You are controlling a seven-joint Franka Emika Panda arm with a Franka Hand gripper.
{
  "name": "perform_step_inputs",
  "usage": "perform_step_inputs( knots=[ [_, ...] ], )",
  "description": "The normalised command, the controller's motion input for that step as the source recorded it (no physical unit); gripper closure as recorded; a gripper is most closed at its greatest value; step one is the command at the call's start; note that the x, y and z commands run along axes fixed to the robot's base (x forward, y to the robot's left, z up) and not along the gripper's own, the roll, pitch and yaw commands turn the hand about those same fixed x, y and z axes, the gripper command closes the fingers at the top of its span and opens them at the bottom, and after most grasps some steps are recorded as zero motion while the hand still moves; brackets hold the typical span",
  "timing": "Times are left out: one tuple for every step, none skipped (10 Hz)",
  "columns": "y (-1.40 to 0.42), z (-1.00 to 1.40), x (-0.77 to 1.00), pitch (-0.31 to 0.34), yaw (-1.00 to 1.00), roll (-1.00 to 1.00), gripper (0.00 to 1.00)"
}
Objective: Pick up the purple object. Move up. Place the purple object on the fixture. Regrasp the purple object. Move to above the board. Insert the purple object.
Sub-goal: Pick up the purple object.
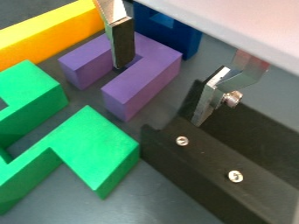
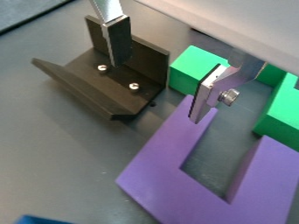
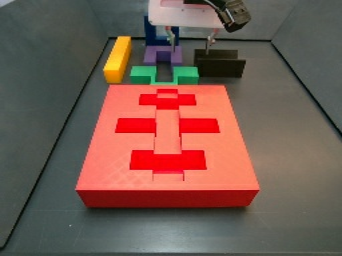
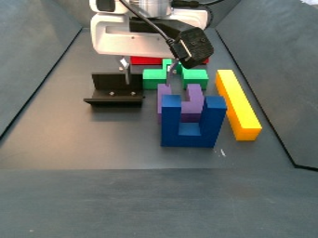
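The purple object (image 1: 131,77) lies flat on the floor, a U with two prongs, between a blue block and green blocks. My gripper (image 1: 162,86) is low over it and open. One finger (image 1: 121,42) is above a prong of the U, by the slot, the other finger (image 1: 208,98) is above the black fixture (image 1: 228,162). In a wrist view the purple object (image 2: 176,171) fills the near part, with the gripper (image 2: 156,87) between it and the fixture (image 2: 105,83). The red board (image 3: 167,135) lies apart, with cross-like recesses.
A yellow bar (image 1: 47,35) and a blue U-shaped block (image 1: 170,35) lie next to the purple object. Green notched blocks (image 1: 59,140) sit close by, between it and the board. In a side view the fixture (image 4: 115,93) stands beside the green blocks (image 4: 165,76).
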Motion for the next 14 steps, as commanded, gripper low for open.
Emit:
perform_step_inputs(
  knots=[
    [0.00,-0.25,-0.18,-0.057,0.00,-0.06,0.00],
    [0.00,-0.28,-0.27,-0.066,0.00,-0.06,0.00],
    [0.00,-0.27,-0.19,-0.076,0.00,-0.06,0.00],
    [-0.04,-0.23,-0.15,-0.056,0.07,-0.04,0.00],
    [-0.19,-0.16,-0.10,-0.043,0.14,-0.01,0.00],
    [-0.12,-0.14,-0.16,-0.041,0.12,0.00,0.00],
    [-0.06,-0.18,-0.12,-0.047,0.11,0.00,0.00],
    [0.00,-0.28,-0.06,-0.044,0.07,-0.01,0.00],
    [0.05,-0.30,-0.09,-0.033,0.07,-0.02,0.00],
    [0.02,-0.29,-0.07,-0.040,0.09,-0.03,0.00],
    [0.00,-0.13,0.00,-0.023,0.04,-0.04,0.00],
    [-0.01,0.00,-0.03,-0.006,0.00,0.00,0.00],
    [0.00,0.00,0.00,0.000,0.00,0.00,0.00],
    [0.00,0.00,0.00,0.000,0.00,0.00,1.00]
  ],
)
